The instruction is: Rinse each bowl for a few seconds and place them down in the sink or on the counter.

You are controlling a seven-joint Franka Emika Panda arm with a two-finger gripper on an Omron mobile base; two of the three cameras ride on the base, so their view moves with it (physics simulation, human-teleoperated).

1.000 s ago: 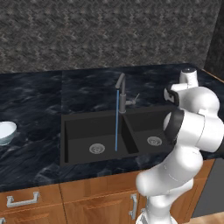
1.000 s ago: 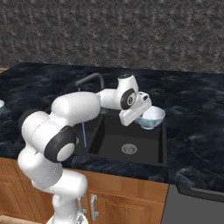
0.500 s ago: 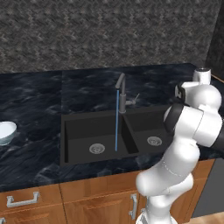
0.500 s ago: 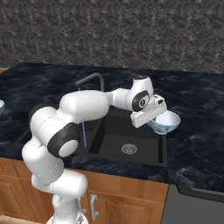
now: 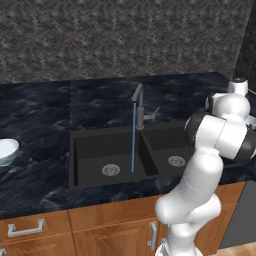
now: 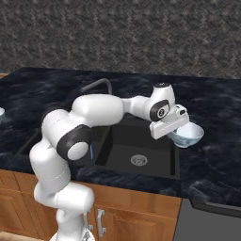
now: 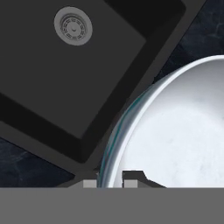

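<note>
Jaws stood nearly together, pinching the rim of a small white bowl point(image 6: 187, 135); in the hand view the two dark fingertips point(image 7: 132, 176) sat on either side of the bowl's pale blue edge. The gripper point(image 6: 175, 128) carried the bowl clear of any surface, mouth up and roughly level.

Directly below the jaws: the right edge of the matte black sink point(image 6: 175, 155), where basin rim met counter point(image 6: 212, 164). The bowl hung partly over that rim and partly over the glossy black, pale-veined countertop on the far side from the basin. In the hand view the bowl point(image 7: 175, 135) took up the side nearest the fingers, with the sink's corner just beyond it and the right basin's round silver drain point(image 7: 73, 25) farther off.

Away from the jaws, across the sink: the dark gooseneck faucet point(image 5: 139, 107) stood behind the divider, a thin blue stream of water point(image 5: 133, 138) falling into the left basin near its drain point(image 5: 110, 170). The right drain point(image 5: 176, 161) lay dry.

Well apart from the jaws, at the far left of the counter, the second bowl point(image 5: 7, 150) rested upright on the marble-look top.

Room: grey speckled back wall point(image 5: 120, 40) behind the counter; brown wooden cabinets point(image 5: 100, 227) with silver handles point(image 5: 22, 230) beneath it.
</note>
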